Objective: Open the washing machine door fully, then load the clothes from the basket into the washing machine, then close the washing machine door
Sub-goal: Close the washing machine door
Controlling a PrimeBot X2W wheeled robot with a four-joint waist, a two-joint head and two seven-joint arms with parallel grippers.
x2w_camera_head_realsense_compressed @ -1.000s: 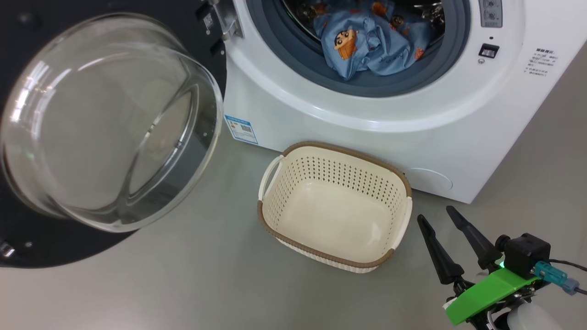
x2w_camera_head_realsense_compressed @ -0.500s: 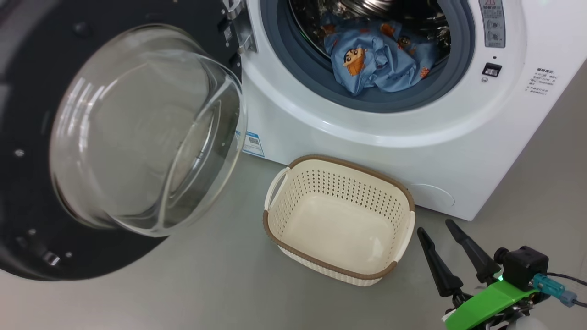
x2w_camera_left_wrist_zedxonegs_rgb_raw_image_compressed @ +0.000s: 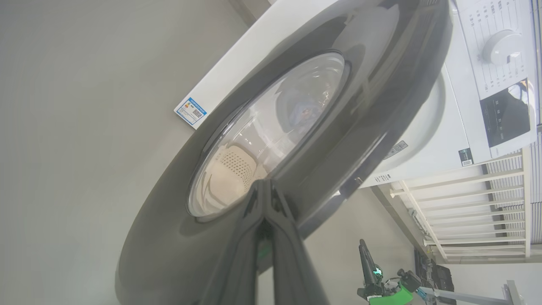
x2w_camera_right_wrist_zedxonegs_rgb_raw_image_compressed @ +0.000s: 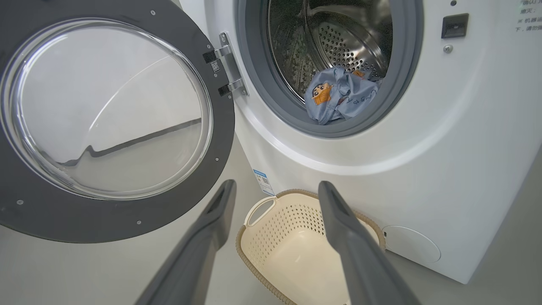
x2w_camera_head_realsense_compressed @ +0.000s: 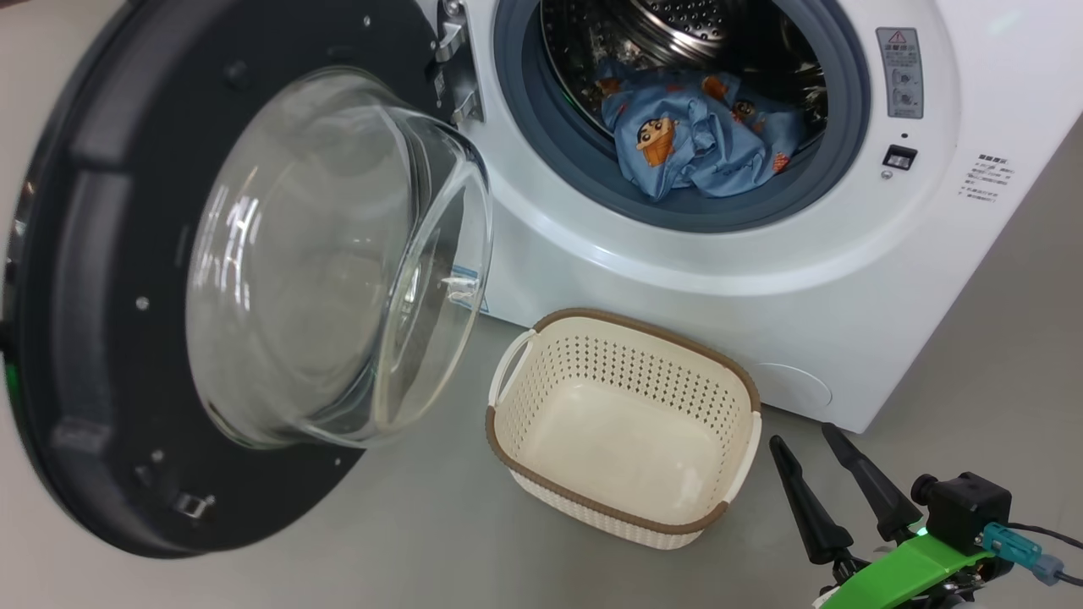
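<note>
While the washing machine door (x2w_camera_head_realsense_compressed: pixel 110 338) stands swung out to the left of the washing machine (x2w_camera_head_realsense_compressed: pixel 677 271), the clothes (x2w_camera_head_realsense_compressed: pixel 694 144) lie bunched at the front of the steel drum (x2w_camera_head_realsense_compressed: pixel 677 25), just behind the grey-blue gasket (x2w_camera_head_realsense_compressed: pixel 541 127). The basket (x2w_camera_head_realsense_compressed: pixel 643 326) sits on the floor (x2w_camera_head_realsense_compressed: pixel 423 524) before the machine, its bare bottom showing. The left gripper (x2w_camera_left_wrist_zedxonegs_rgb_raw_image_compressed: pixel 263 186) has its fingers pressed together, tips pointing at the edge of the door's glass window. The right gripper (x2w_camera_head_realsense_compressed: pixel 801 434) hangs just right of the basket, fingers spread apart, gripping nothing.
</note>
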